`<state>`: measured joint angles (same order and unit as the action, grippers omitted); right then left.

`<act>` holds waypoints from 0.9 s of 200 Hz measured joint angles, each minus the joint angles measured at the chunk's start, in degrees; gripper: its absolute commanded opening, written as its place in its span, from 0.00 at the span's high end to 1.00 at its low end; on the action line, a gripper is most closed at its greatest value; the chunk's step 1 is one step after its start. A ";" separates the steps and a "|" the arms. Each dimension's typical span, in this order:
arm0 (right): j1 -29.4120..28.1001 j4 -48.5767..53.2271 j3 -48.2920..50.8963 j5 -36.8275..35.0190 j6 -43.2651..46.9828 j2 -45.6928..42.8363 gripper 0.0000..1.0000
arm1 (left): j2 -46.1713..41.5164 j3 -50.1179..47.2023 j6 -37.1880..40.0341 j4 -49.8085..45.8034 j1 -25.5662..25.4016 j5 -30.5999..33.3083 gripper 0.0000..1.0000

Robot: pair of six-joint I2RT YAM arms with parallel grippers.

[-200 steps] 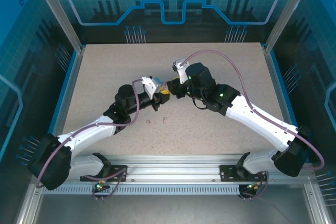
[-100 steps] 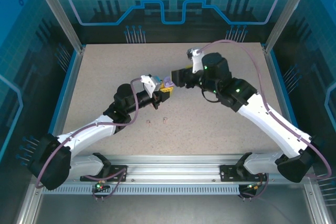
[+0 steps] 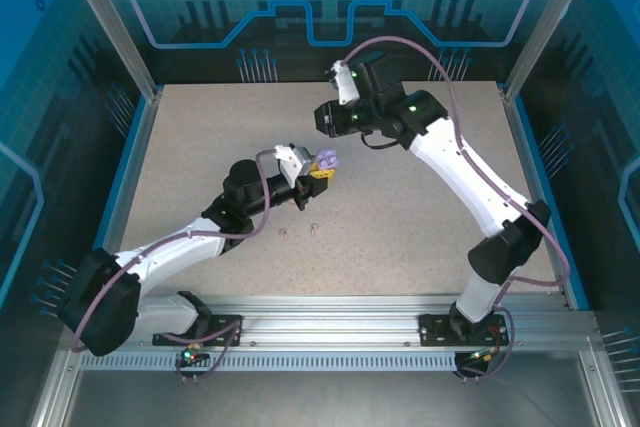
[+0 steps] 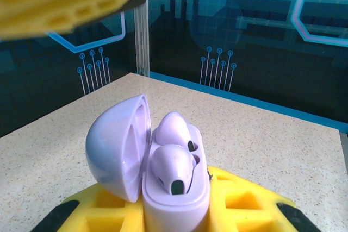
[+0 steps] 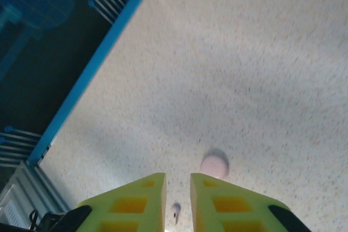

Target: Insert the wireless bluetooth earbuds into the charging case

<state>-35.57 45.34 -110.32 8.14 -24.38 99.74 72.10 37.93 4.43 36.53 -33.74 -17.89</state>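
Observation:
My left gripper (image 3: pixel 316 173) is shut on the open purple charging case (image 3: pixel 325 160) and holds it above the table's middle. In the left wrist view the case (image 4: pixel 175 199) stands between the two yellow fingers (image 4: pixel 244 202), lid (image 4: pixel 114 145) swung left. Two purple earbuds (image 4: pixel 172 164) sit in its sockets. My right gripper (image 3: pixel 324 119) hangs farther back, apart from the case. Its yellow fingers (image 5: pixel 130 205) stand a narrow gap apart with nothing between them. Two tiny pale earbuds (image 3: pixel 284 233) (image 3: pixel 314 228) lie on the table in front of the left gripper.
A round pale pink earbud (image 5: pixel 214 164) lies on the speckled table, with a small earbud (image 5: pixel 175 212) near it below the right gripper. Blue rails (image 3: pixel 128 162) and glass walls bound the table. The left arm (image 3: pixel 190 242) crosses the near left part.
My right gripper pulled away from the purple case, rising and moving toward the back, and its jaws narrowed. The left gripper kept its hold on the case and barely moved.

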 measured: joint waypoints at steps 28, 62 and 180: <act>-0.02 3.76 0.37 1.81 0.50 1.16 0.83 | 1.03 0.57 0.00 0.15 -0.09 0.02 1.00; -0.11 3.32 7.58 3.19 0.63 -3.69 0.83 | 2.56 1.25 0.00 -0.07 -0.11 -0.24 1.00; 9.14 -1.31 32.79 -0.46 -7.93 -28.22 0.57 | 7.21 3.39 -3.63 -0.20 -0.74 0.04 1.00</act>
<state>-26.44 44.03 -77.54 7.68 -32.32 71.53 79.31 41.32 0.80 36.34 -34.48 -17.85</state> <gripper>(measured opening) 0.404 0.223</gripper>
